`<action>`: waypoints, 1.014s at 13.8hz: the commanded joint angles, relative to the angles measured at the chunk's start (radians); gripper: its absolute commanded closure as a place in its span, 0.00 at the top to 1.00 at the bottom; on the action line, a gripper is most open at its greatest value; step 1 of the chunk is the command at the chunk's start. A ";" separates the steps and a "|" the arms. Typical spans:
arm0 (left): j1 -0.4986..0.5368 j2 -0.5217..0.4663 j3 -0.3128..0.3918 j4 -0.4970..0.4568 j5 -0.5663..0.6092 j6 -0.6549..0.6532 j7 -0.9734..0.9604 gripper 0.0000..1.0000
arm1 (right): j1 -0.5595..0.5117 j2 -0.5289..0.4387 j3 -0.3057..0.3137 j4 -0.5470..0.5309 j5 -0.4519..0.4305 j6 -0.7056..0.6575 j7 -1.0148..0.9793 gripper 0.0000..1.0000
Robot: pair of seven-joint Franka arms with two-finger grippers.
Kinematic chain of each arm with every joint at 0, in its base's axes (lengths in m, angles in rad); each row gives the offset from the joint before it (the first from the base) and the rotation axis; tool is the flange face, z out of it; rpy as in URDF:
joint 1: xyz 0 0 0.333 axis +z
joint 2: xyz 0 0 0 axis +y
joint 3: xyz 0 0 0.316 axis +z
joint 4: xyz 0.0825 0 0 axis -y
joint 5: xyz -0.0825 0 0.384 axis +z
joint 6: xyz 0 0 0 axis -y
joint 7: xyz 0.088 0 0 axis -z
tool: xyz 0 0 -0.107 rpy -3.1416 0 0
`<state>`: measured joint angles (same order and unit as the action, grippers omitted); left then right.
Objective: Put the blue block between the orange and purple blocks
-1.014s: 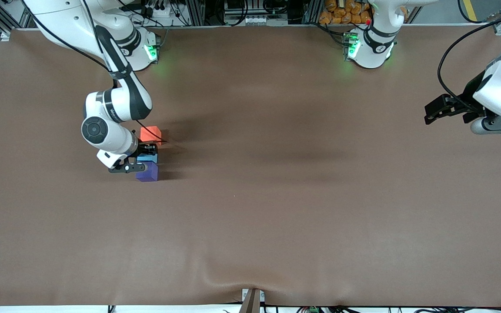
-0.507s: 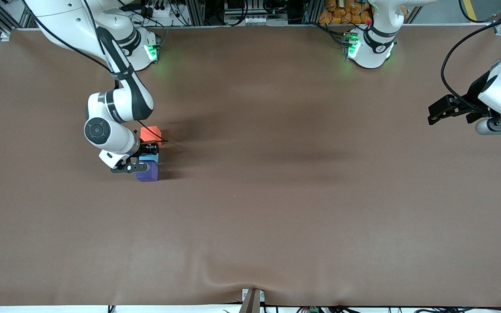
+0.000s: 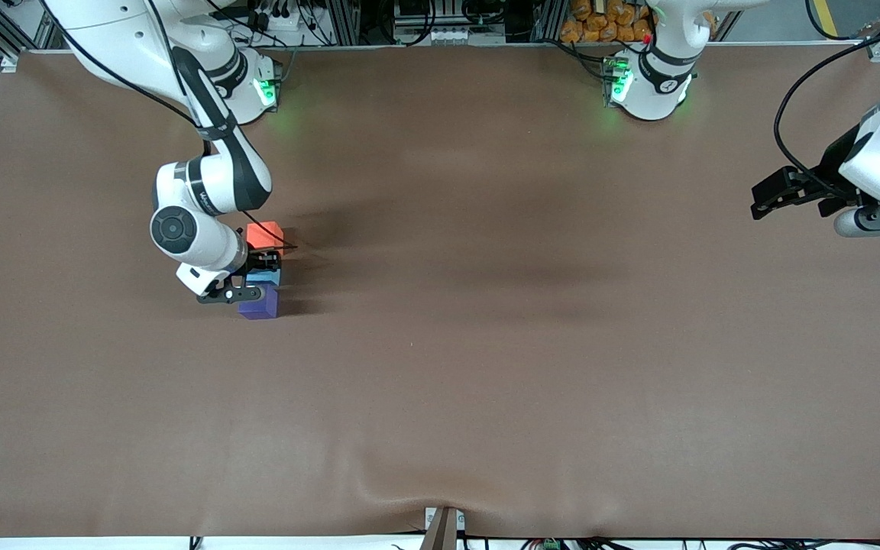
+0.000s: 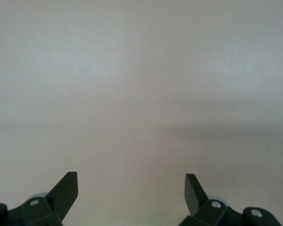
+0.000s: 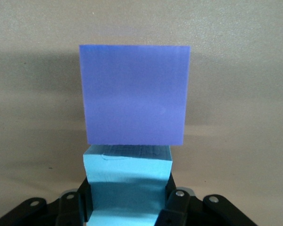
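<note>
My right gripper (image 3: 260,276) is shut on the light blue block (image 3: 269,277), fingers on two opposite sides of it. It holds the block low in the gap between the orange block (image 3: 264,234) and the purple block (image 3: 260,305). In the right wrist view the blue block (image 5: 127,181) sits between my fingertips (image 5: 83,202), right up against the purple block (image 5: 134,94). The orange block is out of that view. My left gripper (image 3: 765,200) is open and empty over the table at the left arm's end, where that arm waits; its wrist view (image 4: 131,189) shows only bare cloth.
The brown cloth (image 3: 486,344) covers the whole table, with a wrinkle (image 3: 379,489) near the edge closest to the front camera. The two arm bases (image 3: 646,84) stand along the edge farthest from that camera.
My right wrist has shifted slightly toward my left arm with the blue block still held. My left gripper moved a little toward the table's end, then stayed put.
</note>
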<state>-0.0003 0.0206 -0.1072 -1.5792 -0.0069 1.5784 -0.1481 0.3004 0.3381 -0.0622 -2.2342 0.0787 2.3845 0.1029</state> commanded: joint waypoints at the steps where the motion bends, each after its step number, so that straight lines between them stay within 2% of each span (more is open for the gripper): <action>1: 0.011 -0.014 -0.008 -0.010 0.005 0.006 0.022 1.00 | 0.003 0.024 0.010 -0.005 0.013 0.024 -0.019 0.81; 2: 0.011 -0.014 -0.008 -0.010 0.005 0.006 0.022 1.00 | 0.003 0.022 0.010 -0.004 0.013 0.024 -0.019 1.00; 4: 0.011 -0.014 -0.008 -0.010 0.005 0.006 0.022 1.00 | 0.000 0.003 0.009 -0.001 0.012 0.007 -0.023 1.00; 7: 0.011 -0.014 -0.008 -0.010 0.005 0.006 0.022 1.00 | -0.014 -0.085 0.004 0.031 0.012 -0.097 -0.032 1.00; 9: 0.011 -0.016 -0.006 -0.010 0.005 0.005 0.022 1.00 | -0.050 -0.119 0.002 0.117 0.012 -0.212 -0.034 1.00; 11: 0.011 -0.022 -0.008 -0.007 0.005 -0.003 0.022 1.00 | -0.119 -0.122 0.002 0.250 0.012 -0.345 -0.040 1.00; 14: 0.011 -0.044 -0.005 0.001 0.007 -0.023 0.038 1.00 | -0.233 -0.135 -0.001 0.411 0.012 -0.491 -0.165 1.00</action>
<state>0.0000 0.0108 -0.1072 -1.5769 -0.0069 1.5763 -0.1461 0.1471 0.2024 -0.0748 -1.9181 0.0797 1.9797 0.0229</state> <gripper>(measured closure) 0.000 0.000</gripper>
